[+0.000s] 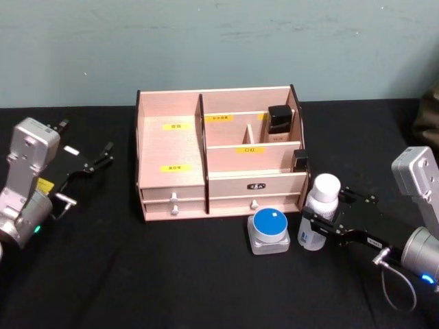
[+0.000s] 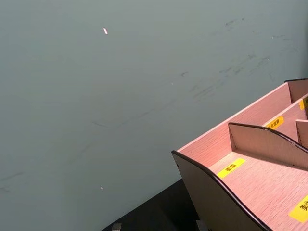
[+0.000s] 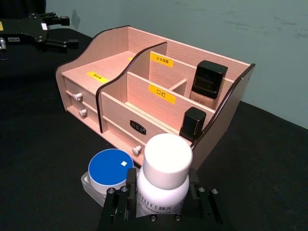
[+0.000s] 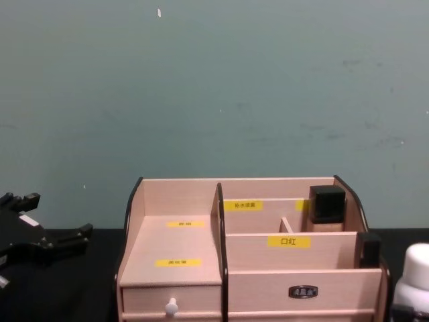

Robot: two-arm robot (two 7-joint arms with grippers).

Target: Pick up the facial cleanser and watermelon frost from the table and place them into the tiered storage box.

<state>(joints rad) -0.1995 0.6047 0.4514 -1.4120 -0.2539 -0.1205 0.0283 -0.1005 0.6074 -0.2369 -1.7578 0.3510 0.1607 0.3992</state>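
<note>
head view: right gripper (image 1: pixel 310 223) reaches from the table's (image 1: pixel 171 281) right edge, fingers clamped on the upright white bottle (image 1: pixel 324 196) (left gripper (image 1: pixel 86 179) parked near the left edge, fingers spread).

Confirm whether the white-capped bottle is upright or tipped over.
Upright: the white-capped bottle stands cap-up on the black table, its body clasped by the right gripper.
</note>
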